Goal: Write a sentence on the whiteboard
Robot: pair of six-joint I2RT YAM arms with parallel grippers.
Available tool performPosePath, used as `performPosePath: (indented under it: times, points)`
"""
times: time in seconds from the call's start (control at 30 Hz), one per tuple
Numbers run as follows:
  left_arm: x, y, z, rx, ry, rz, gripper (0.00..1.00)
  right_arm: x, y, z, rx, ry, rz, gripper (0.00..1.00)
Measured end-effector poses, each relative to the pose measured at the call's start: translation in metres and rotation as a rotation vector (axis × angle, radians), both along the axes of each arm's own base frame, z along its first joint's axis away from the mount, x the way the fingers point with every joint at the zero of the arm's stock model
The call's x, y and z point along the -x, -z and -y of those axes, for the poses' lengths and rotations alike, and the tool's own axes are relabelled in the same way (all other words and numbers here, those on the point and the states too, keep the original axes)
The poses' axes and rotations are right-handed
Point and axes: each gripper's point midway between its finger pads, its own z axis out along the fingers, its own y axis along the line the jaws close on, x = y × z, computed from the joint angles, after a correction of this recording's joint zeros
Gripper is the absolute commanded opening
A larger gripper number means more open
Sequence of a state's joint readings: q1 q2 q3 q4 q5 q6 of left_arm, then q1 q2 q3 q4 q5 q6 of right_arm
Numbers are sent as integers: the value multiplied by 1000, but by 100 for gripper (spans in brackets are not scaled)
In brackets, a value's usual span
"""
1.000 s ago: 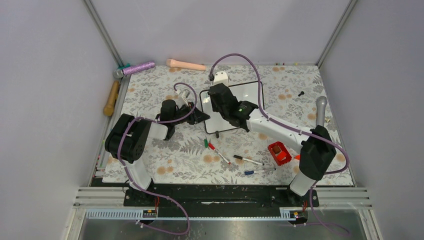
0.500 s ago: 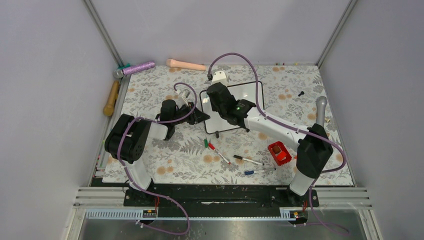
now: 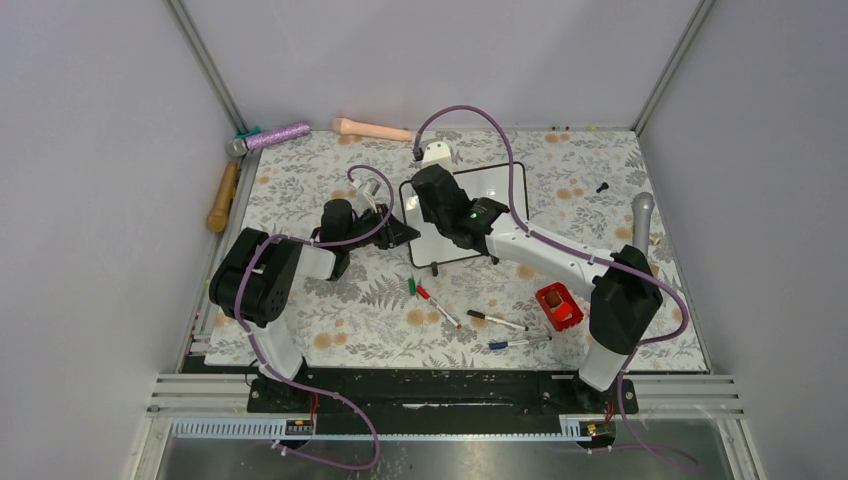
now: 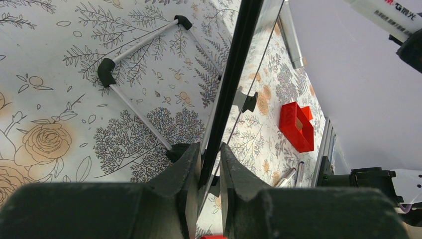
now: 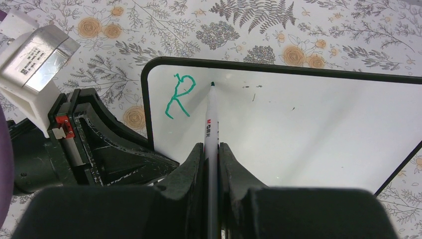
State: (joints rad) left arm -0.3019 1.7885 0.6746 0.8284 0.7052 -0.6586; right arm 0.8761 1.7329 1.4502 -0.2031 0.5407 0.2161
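My right fingers (image 5: 195, 164) are pinched tight on a pen (image 5: 209, 119), which runs straight out from between them over the board (image 5: 308, 129). Its tip sits just right of the writing. Whether it touches the white face I cannot tell. Of the sentence (image 5: 178, 95) only a green R shows, near the board's upper left corner.

My left fingers (image 4: 186, 169) stand narrow, clamped on the board's black rim at its left edge. From that wrist I see the board edge-on, so its face is unreadable. Beyond it on that side are its wire stand (image 4: 107, 69) with black feet and a red box (image 4: 297, 127) on the counter (image 3: 300, 180).

In the top view my right arm covers most of the board, and the R is hidden there. In the right wrist view the board's right side is cut off by the frame, and my own fingers block its near middle. Right of the tip the white face runs on, marked only by a few small dark specks.

The board's rim lies close on the left, just past the R, with my left fingers right against it. Loose pens (image 3: 497, 321) lie near the board's near side, beside the red box. A silver cylinder (image 3: 642, 215) lies well apart at the right edge of the counter.
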Motion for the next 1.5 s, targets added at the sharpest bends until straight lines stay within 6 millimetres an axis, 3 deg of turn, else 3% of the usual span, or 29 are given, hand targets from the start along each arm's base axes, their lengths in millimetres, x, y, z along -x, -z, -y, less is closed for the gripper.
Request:
performPosePath:
  times: [1.5]
  points:
    - [0,0,0,0,0,0,14,0,0,2,-15,2,-2,0]
